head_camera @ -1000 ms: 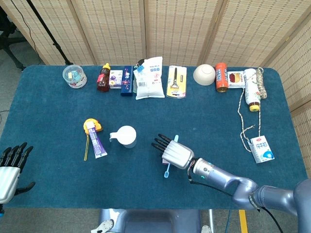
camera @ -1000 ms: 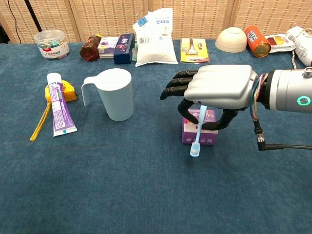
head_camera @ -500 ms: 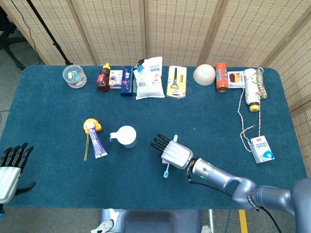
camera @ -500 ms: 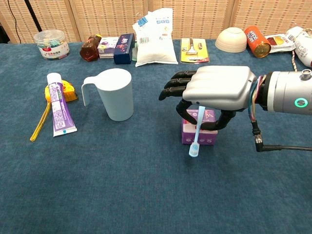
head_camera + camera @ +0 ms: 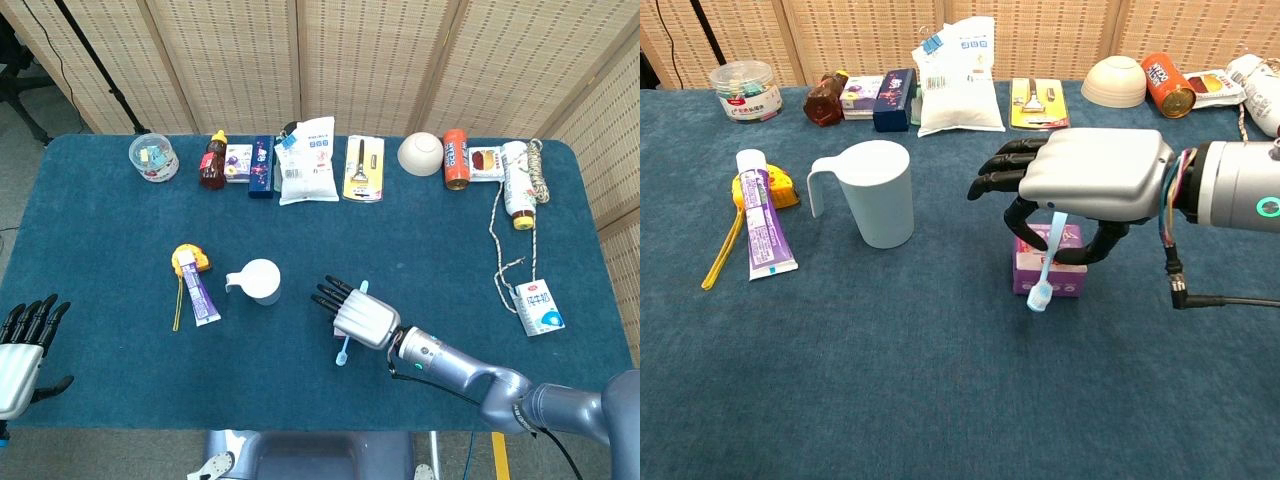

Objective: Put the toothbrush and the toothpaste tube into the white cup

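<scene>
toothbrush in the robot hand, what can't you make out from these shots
- Grip on the toothbrush: in the chest view the right robot hand covers the upper handle; how the fingers meet it is hidden.
- Purple box: in the head view the hand hides nearly all of it; its print is too small to read.
- Left robot hand: cut off by the head view's edge, absent from the chest view.

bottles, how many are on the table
2: a dark sauce bottle in the back row at the left, and a white bottle lying near the rope at the right. None seem hidden.
</scene>
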`<state>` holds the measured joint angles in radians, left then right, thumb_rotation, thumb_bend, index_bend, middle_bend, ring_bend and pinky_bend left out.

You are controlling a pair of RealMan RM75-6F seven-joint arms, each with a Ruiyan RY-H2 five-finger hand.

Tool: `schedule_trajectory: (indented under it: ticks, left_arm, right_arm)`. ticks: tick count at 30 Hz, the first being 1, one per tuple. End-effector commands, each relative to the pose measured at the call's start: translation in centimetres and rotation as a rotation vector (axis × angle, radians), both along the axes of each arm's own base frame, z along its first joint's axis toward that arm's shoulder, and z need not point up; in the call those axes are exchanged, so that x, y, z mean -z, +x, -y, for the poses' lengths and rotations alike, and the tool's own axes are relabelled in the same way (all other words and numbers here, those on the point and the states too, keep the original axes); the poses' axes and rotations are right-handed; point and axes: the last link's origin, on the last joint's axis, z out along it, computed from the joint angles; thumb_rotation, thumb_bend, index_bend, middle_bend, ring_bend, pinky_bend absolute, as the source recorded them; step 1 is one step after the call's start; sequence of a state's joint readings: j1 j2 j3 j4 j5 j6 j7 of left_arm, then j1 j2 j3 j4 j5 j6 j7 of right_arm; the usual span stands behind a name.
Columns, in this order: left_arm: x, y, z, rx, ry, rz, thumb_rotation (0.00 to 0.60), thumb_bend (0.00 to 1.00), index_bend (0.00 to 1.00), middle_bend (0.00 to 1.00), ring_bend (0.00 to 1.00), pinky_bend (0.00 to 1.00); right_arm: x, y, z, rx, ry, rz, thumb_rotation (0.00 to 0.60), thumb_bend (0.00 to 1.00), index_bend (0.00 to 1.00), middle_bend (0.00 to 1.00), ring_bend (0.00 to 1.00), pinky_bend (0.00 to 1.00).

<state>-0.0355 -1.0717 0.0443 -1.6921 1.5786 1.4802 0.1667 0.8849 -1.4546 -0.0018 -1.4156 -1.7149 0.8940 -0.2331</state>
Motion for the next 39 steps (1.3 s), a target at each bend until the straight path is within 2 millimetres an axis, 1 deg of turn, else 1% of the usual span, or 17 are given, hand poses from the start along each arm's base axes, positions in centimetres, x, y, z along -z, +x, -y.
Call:
schedule_trajectory:
  ticks: [1,8,13,26,31,39]
  left_arm:
    - [0.0,0.0,0.0,0.0,0.0,0.001,0.6,0.01,0.0,0.0,0.0,0.0]
    - [0.1,0.0,0.1,0.002,-0.002,-0.002,0.6,0.01,0.0,0.0,0.0,0.0]
    - [0.1,0.0,0.1,0.003,-0.002,-0.003,0.6,0.01,0.0,0.0,0.0,0.0]
    - [0.0,0.1,0.3,0.009,-0.005,0.002,0.6,0.01,0.0,0.0,0.0,0.0]
    - [-0.1,0.1,0.3,0.012,-0.004,0.008,0.6,0.01,0.0,0.0,0.0,0.0]
    - [-0.4,0.1,0.5,0.016,-0.002,0.019,0.6,0.01,0.0,0.0,0.0,0.0]
  right_arm:
    - [-0.3,0.0,0.0,0.002,-0.004,0.006,0.6,0.37,0.62,0.11,0.02,0.04]
    - [-0.9,-0.2,-0.1,0.0,-0.014,0.006,0.6,0.37,0.62,0.11,0.02,0.04]
    - [-1.4,0.0,0.0,0.0,-0.025,0.023,0.6,0.37,0.62,0.11,0.02,0.05]
    - [-4.2,0.9,0.2,-0.001,-0.071,0.076,0.6,0.37,0.63,0.11,0.02,0.05]
    - [-5.8,2.0,0.2,0.03,-0.068,0.146,0.6,0.37,0.63,0.11,0.02,0.05]
    - [-8.5,5.2,0.8,0.144,-0.028,0.331,0.6,0.37,0.63,0.11,0.03,0.05]
